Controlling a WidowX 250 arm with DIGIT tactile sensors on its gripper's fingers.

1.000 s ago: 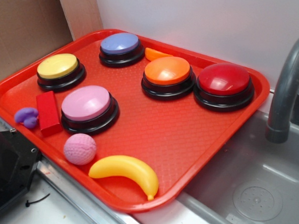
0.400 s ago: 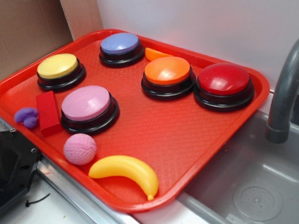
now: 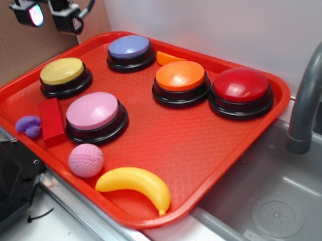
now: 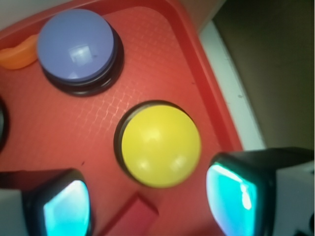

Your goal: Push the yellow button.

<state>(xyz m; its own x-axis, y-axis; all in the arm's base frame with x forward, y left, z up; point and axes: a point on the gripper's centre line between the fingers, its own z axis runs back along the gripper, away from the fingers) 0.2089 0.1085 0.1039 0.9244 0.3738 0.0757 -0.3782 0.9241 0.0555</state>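
I see the end effector (image 3: 48,15) high at the top left of the exterior view, above the far left corner of the red tray (image 3: 165,136) and not touching anything. Its two fingers stand apart, so it is open, and it holds nothing. In the wrist view the two fingertips (image 4: 66,206) show at the bottom edge with glowing blue-green pads, one on each side, and the gap between them is empty.

The yellow button (image 3: 62,71) sits on the tray near its left rear edge, on a black round base. From the wrist camera the yellow button (image 4: 161,145) lies just above the gap between the fingertips, a little toward the right one. I cannot tell from this view how high the end effector is over it.

Behind the yellow one stands a purple button (image 3: 129,46), and next to that a small orange piece (image 3: 167,58) lies near the tray's rim. An orange button (image 3: 180,76) and a dark red button (image 3: 241,85) stand further to the right. A pink button (image 3: 93,111) is in front of the yellow one, with a red block (image 3: 52,121) just beside it and a small purple toy (image 3: 29,125) beyond the block. A pink ball (image 3: 86,160) and a yellow banana (image 3: 137,186) lie near the front rim. A grey sink (image 3: 269,205) with a faucet (image 3: 309,95) is at the right of the tray.
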